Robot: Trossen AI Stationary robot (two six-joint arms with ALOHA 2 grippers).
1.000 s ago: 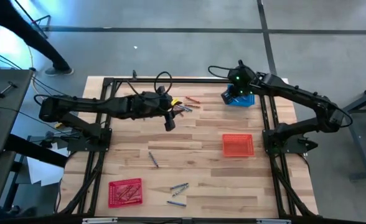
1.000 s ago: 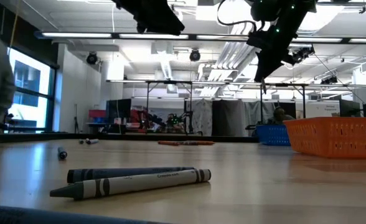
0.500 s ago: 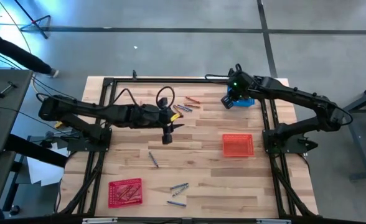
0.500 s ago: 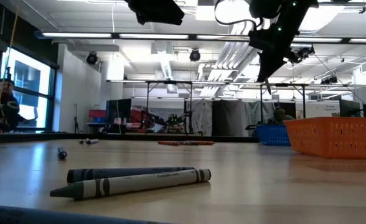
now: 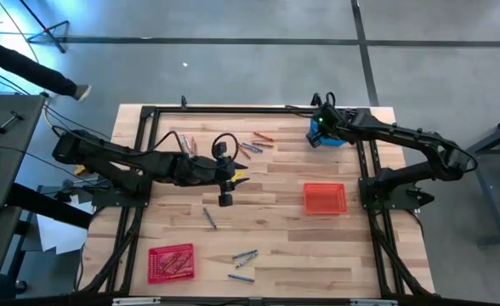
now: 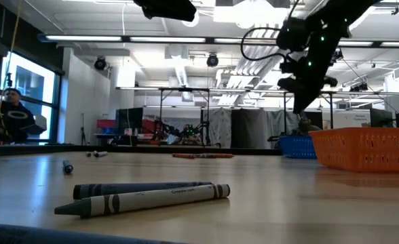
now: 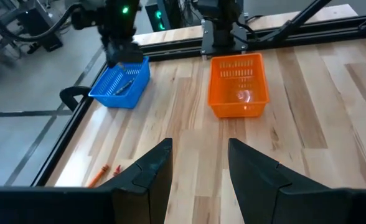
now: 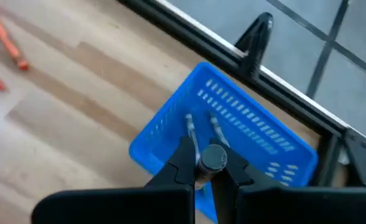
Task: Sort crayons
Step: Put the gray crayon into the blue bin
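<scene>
Clamped tight, my right gripper [image 8: 203, 163] has a grey-blue crayon [image 8: 212, 158] pinched between its fingertips, and I see it end-on from the wrist camera, held above the blue basket [image 8: 258, 134] at the far right corner of the table [image 5: 275, 183]. Two grey-blue crayons [image 8: 201, 130] already lie inside that basket.

My left gripper [image 7: 198, 163] hangs over the middle of the table with its fingers well apart and nothing between them.

I count three baskets: the blue one, an orange-red basket [image 5: 325, 199] near the right arm's base, and a red basket [image 5: 171, 261] at the near left, which holds several red crayons [image 5: 175, 260] I can't number.

Loose on the wood I see a small mixed cluster of crayons [image 5: 252, 146] at the far middle, one lone blue crayon [image 5: 209, 218] beneath the left gripper, and about three crayons [image 5: 243, 258] near the front edge.
</scene>
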